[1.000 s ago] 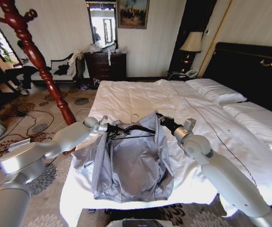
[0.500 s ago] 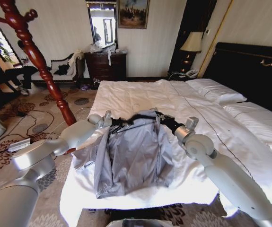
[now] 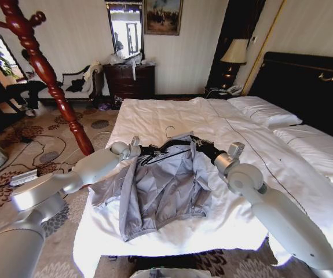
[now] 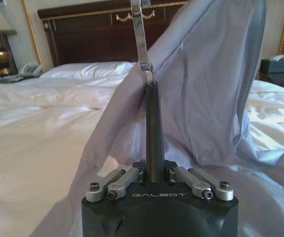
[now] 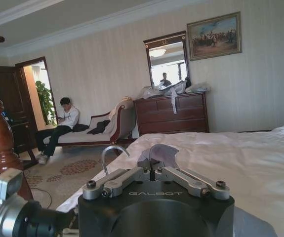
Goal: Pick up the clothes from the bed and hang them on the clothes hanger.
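Left gripper [image 3: 145,152]: pinching the clothes hanger [image 3: 165,147] | Right gripper [image 3: 194,142]: seems to pinch the jacket's top edge | Jacket [image 3: 163,188]: draped on the hanger, lower part lying on the bed [image 3: 172,119] near its foot

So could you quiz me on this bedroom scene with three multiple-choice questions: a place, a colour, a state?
1. Where is the jacket?
A. hanging from the right hand above the bed
B. on the wooden stand
C. on the dresser

2. What colour is it?
A. red
B. pale grey-lavender
C. black

3. What is the left hand doing?
A. hanging open
B. gripping a pillow
C. shut on the hanger

Answers: 1 A, the right hand holds its top edge over the duvet; 2 B, the head view shows it; 3 C, the black bar sits clamped between its fingers.
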